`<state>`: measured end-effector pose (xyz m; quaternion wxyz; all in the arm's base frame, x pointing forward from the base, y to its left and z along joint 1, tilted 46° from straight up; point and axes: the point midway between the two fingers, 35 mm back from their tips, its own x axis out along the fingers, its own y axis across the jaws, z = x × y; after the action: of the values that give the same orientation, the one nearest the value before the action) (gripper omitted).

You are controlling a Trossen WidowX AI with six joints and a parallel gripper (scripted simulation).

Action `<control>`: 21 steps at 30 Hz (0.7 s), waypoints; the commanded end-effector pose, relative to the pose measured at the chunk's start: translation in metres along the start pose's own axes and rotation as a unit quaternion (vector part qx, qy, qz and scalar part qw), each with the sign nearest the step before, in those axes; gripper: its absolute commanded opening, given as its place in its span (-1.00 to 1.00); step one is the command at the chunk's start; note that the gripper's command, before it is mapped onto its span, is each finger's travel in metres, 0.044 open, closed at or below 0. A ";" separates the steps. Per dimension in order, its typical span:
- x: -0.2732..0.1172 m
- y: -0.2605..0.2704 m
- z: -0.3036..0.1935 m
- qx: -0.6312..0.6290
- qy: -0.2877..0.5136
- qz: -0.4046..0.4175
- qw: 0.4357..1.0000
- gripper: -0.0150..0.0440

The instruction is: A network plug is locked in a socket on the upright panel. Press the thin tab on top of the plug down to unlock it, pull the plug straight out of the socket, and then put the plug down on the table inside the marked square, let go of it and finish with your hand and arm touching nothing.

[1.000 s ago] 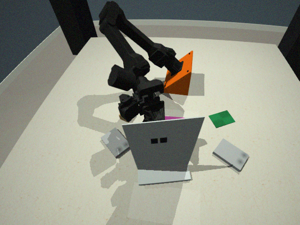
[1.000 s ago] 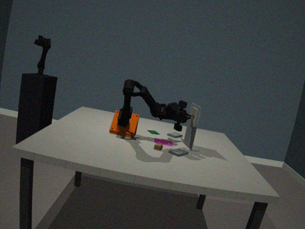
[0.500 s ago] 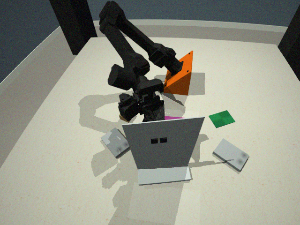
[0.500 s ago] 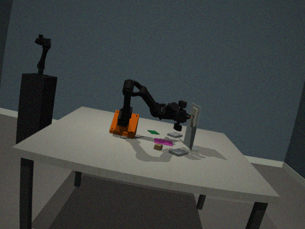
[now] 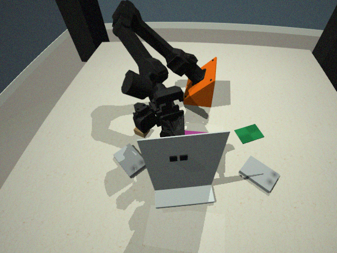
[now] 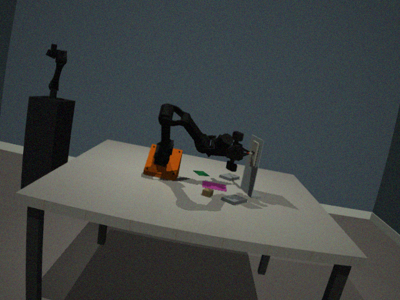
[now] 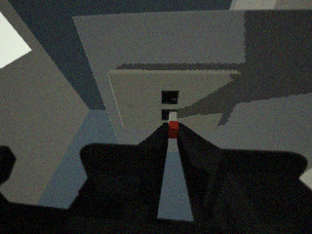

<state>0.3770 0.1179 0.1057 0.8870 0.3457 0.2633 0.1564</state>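
Observation:
My gripper (image 6: 249, 152) (image 7: 172, 127) is shut on the small plug (image 7: 173, 129), close in front of the upright panel (image 5: 187, 174) (image 6: 249, 177) (image 7: 161, 44). The plug shows a red part and a pale front end between the fingertips. Its front end overlaps the lower socket opening (image 7: 165, 115); how deep it sits and how the thin tab stands cannot be told. The upper opening (image 7: 170, 97) looks dark and empty. A green square (image 5: 249, 133) (image 6: 200, 173) and a magenta patch (image 5: 194, 133) (image 6: 214, 185) lie flat on the table. The panel hides the fingertips in the top view.
A pale grey block (image 5: 130, 161) (image 6: 234, 199) lies on one side of the panel and another grey block (image 5: 259, 174) (image 6: 229, 177) on the other. A small brown block (image 5: 141, 132) (image 6: 207, 192) lies near the magenta patch. The orange base (image 5: 202, 91) (image 6: 174, 164) stands behind.

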 end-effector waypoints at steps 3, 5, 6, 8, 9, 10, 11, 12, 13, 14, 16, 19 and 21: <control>-0.005 0.000 -0.001 0.002 -0.001 -0.001 1.000 -0.49; -0.006 0.000 -0.002 0.002 -0.001 -0.001 1.000 -0.49; -0.006 0.000 -0.002 0.002 -0.001 -0.001 1.000 -0.49; -0.007 0.000 -0.002 0.002 -0.001 -0.001 1.000 -0.49; -0.008 0.000 -0.002 0.002 -0.001 -0.001 1.000 -0.49; -0.008 0.000 -0.002 0.002 -0.001 -0.001 1.000 -0.49; -0.009 0.000 -0.002 0.002 -0.001 -0.001 1.000 -0.49; -0.009 0.000 -0.002 0.002 -0.001 -0.001 1.000 -0.49; -0.010 0.000 -0.002 0.002 -0.001 -0.001 1.000 -0.49; -0.010 0.000 -0.002 0.002 -0.001 -0.001 1.000 -0.49; -0.011 0.000 -0.002 0.002 0.000 -0.001 1.000 -0.49; -0.013 0.000 -0.002 0.002 0.000 -0.001 1.000 -0.49; -0.014 -0.001 -0.002 0.002 0.000 -0.001 1.000 -0.49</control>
<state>0.3679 0.1131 0.1092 0.8873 0.3470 0.2618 0.1542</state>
